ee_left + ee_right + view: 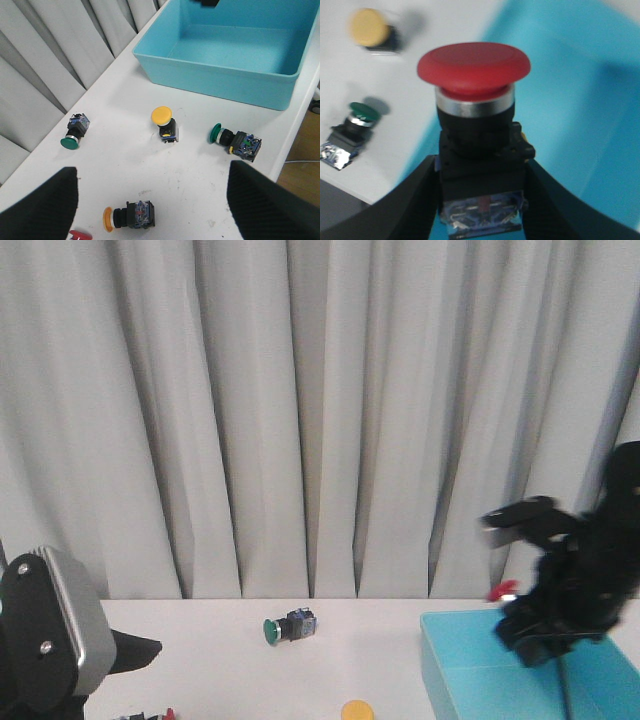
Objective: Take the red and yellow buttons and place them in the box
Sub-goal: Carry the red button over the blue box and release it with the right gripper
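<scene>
My right gripper is shut on the dark body of the red button, whose domed cap points away from the fingers. It hangs over the inside of the turquoise box. In the front view the red cap shows just above the box. The yellow button stands on the white table between the box and my left gripper. That gripper is open and high over the table, holding nothing. The yellow cap also shows at the front view's lower edge.
One green button lies near the curtain and another near the table's edge. An orange-rimmed button lies on its side between my left fingers, with a second red cap beside it. The curtain hangs behind the table.
</scene>
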